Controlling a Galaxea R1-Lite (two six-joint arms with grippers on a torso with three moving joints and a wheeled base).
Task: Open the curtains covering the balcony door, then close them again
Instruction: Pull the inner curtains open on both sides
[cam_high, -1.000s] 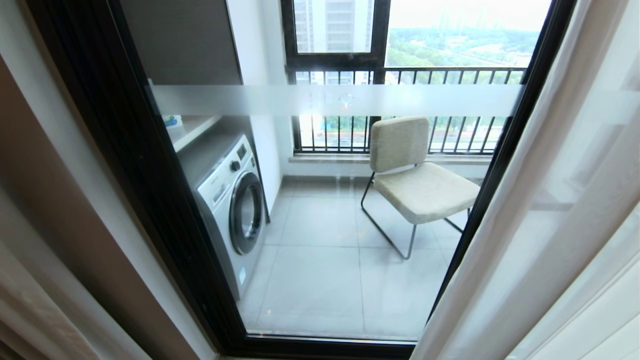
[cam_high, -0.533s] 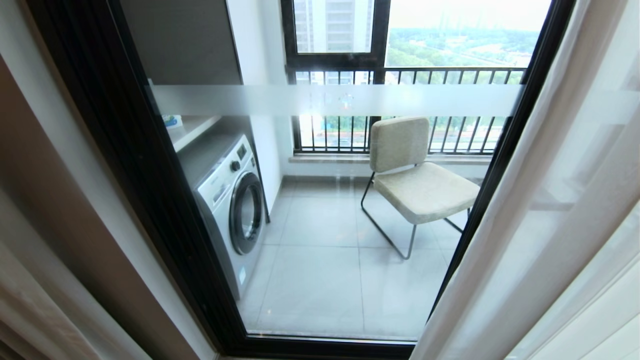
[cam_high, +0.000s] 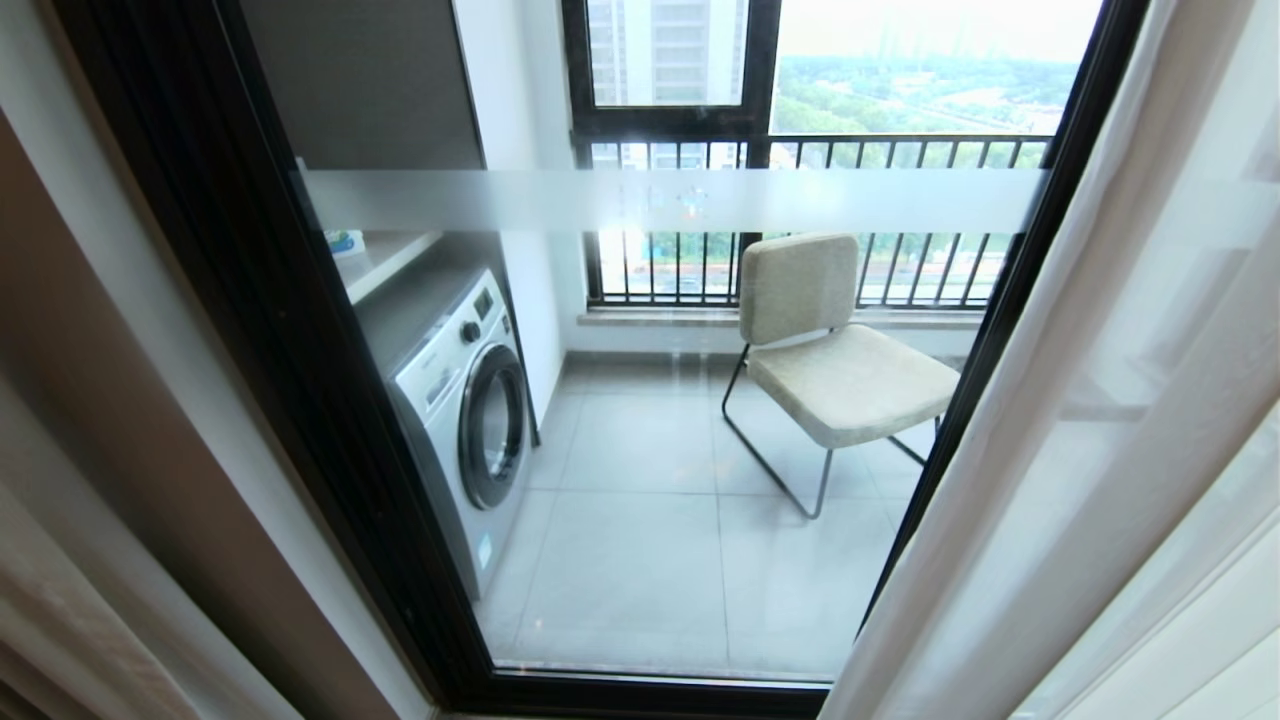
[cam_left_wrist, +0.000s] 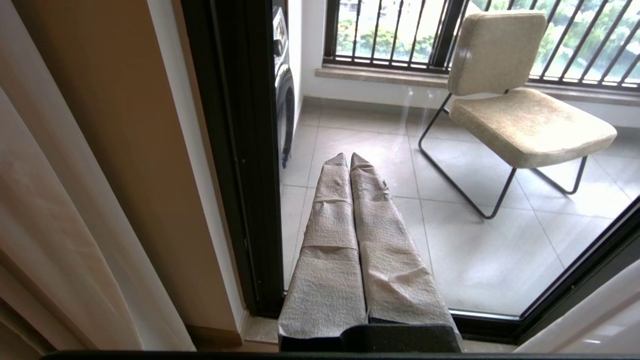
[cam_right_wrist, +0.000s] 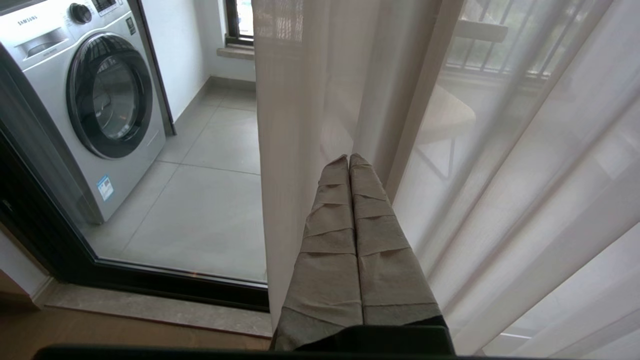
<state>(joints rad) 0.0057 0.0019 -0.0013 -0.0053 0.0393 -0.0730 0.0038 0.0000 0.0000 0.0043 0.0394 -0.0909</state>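
The balcony door, black-framed glass with a frosted band, stands uncovered in the middle of the head view. The white sheer curtain hangs gathered at the right, and the cream opaque curtain at the far left. Neither gripper shows in the head view. My left gripper is shut and empty, pointing at the glass beside the door's left frame, with the cream curtain off to its side. My right gripper is shut, its tips just in front of the sheer curtain folds, with no cloth between its fingers.
Behind the glass, a washing machine stands at the left of the balcony and a beige chair on a metal frame at the right. A black-framed window with railing bars closes the far side. A stone sill runs under the door.
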